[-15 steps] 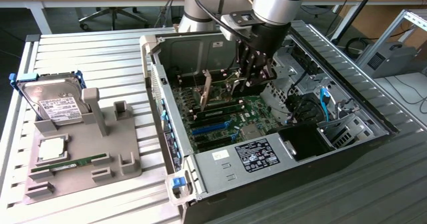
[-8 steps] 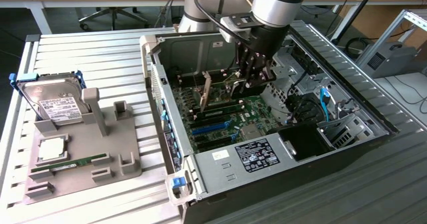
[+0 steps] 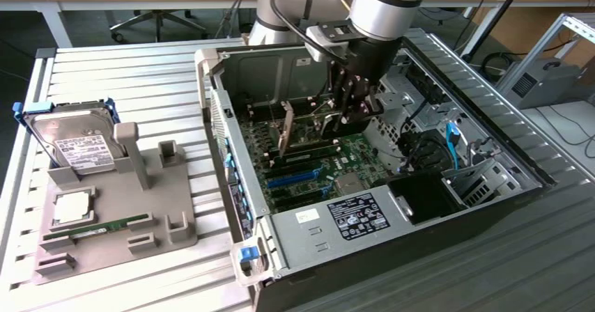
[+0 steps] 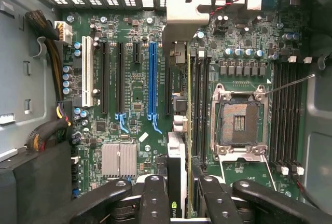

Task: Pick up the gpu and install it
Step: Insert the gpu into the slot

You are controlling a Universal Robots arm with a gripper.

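Observation:
The gpu (image 4: pixel 179 53) appears edge-on in the wrist view as a thin dark card, its silver end bracket (image 4: pixel 188 14) at the far end. My gripper (image 4: pixel 180 199) is shut on it, one black finger (image 4: pixel 155 198) pressing on each side. The card hangs over the green motherboard (image 4: pixel 129 105), just beside the long blue slot (image 4: pixel 152 79) and above a black slot. In the exterior view my gripper (image 3: pixel 358 113) reaches down inside the open computer case (image 3: pixel 372 214), holding the gpu (image 3: pixel 305 125) upright above the board.
A CPU socket (image 4: pixel 241 120) and RAM slots lie beside the card, along with a silver heatsink (image 4: pixel 119 159) and cable bundles (image 4: pixel 49 130). Outside the case, a grey fixture (image 3: pixel 121 218) holds a hard drive (image 3: pixel 79 145), a RAM stick (image 3: pixel 97 227) and a CPU (image 3: pixel 72 207).

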